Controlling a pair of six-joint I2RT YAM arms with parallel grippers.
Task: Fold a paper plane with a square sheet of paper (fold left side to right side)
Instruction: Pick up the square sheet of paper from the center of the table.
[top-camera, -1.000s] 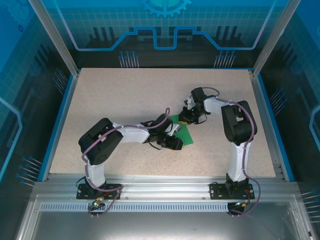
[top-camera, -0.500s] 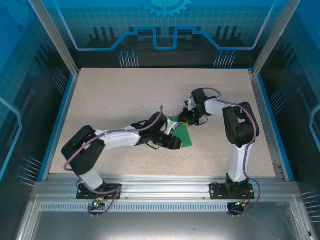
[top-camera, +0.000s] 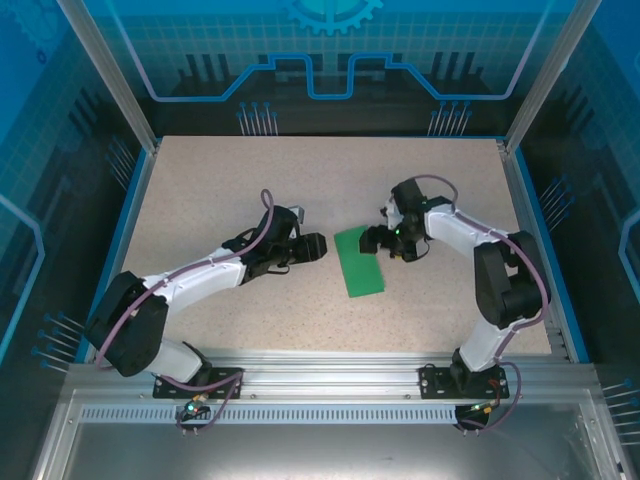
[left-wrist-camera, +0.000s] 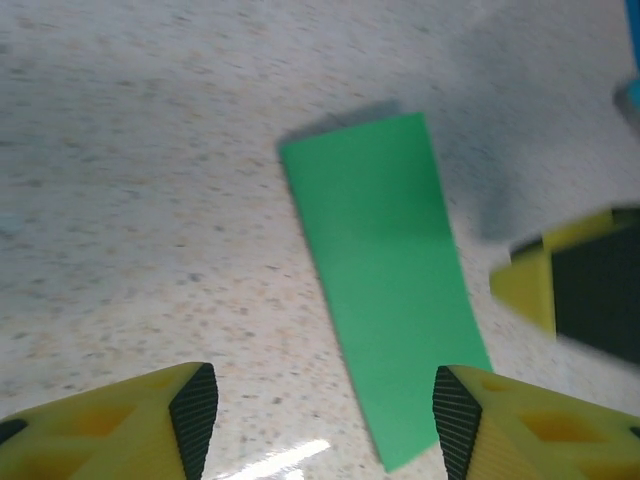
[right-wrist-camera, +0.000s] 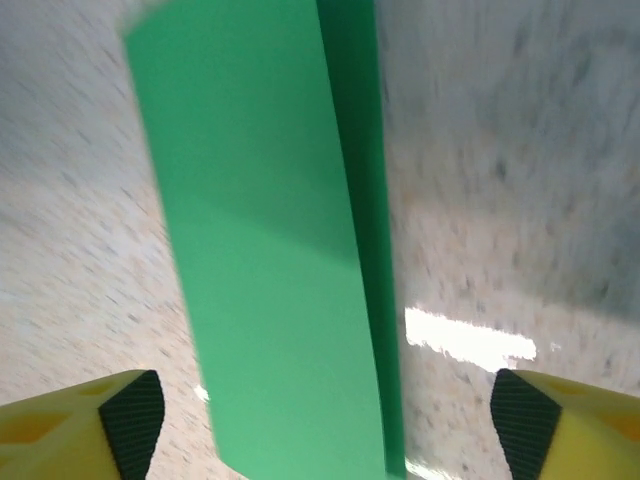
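The square sheet of paper (top-camera: 359, 262) lies flat on the speckled table (top-camera: 200, 190), a little right of centre, and right now it reads as a long narrow green strip, folded over on itself. It sits between the two claws.

The left gripper (top-camera: 318, 247) is on the strip's left, raised well over the table and pointing at it, with a band of bare tabletop between the two. From the left wrist, that claw (left-wrist-camera: 325, 415) is plainly open, its yellow fingers spread with only table in the gap. The paper (left-wrist-camera: 385, 290) runs away from it on a slant, its near corner just by the right-hand fingertip. Nothing is gripped.

The right gripper (top-camera: 378, 240) is at the strip's far right corner, just beside it, perhaps over its edge. I can't tell if it touches. From the right wrist, this claw (right-wrist-camera: 328, 410) is spread very wide, and the paper (right-wrist-camera: 265, 250) stretches out from the gap between the fingertips, closer to the left finger. It is not pinched. A darker green band runs down the strip's right edge there. Whether that is the lower layer or shadow, I can't tell.
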